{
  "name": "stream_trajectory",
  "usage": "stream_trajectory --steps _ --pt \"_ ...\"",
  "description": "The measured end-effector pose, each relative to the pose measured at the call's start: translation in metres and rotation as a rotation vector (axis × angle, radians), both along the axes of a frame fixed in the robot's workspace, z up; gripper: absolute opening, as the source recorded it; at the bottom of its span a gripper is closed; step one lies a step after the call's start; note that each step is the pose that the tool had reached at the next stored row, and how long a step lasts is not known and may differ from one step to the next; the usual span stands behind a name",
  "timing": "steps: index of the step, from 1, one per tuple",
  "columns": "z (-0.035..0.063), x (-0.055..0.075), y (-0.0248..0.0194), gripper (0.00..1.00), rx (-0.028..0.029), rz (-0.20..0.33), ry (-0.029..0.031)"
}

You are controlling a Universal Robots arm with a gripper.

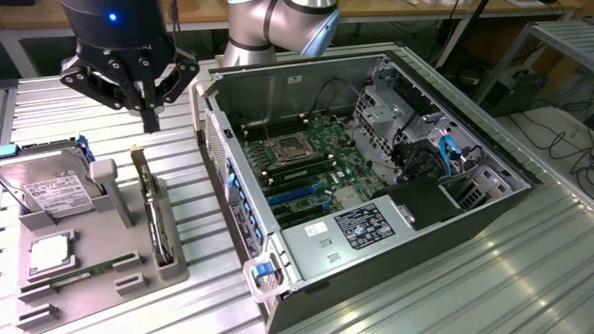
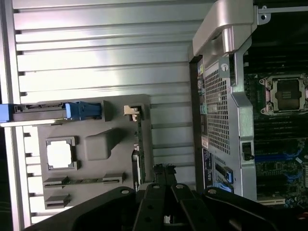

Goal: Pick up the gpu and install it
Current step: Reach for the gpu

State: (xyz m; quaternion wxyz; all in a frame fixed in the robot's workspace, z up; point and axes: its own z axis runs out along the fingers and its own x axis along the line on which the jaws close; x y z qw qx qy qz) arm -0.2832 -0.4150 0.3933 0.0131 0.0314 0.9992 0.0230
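One gpu [image 1: 163,233] stands on edge in one grey holder tray [image 1: 97,233], beside one hard drive [image 1: 51,184] and one RAM stick [image 1: 88,271]. One gripper [image 1: 149,124], clenched and empty, hangs above it. One open computer case [image 1: 243,209] lies at the exterior view's right.

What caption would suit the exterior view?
Shut black gripper poised above thin green gpu card standing edgewise in grey tray.

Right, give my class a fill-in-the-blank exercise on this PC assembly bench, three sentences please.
1. The end effector hangs over the gpu with its fingers ____.
2. The gpu stands on its ____ in a slot of the grey tray.
3. In the exterior view, the hard drive sits on the gpu's ____ side.

Missing words: shut; edge; left.
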Motion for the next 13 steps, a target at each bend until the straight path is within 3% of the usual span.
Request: stream_trajectory --steps 13 --pt "0.0000 -0.024 -0.0003 0.11 0.0002 0.008 0.0000"
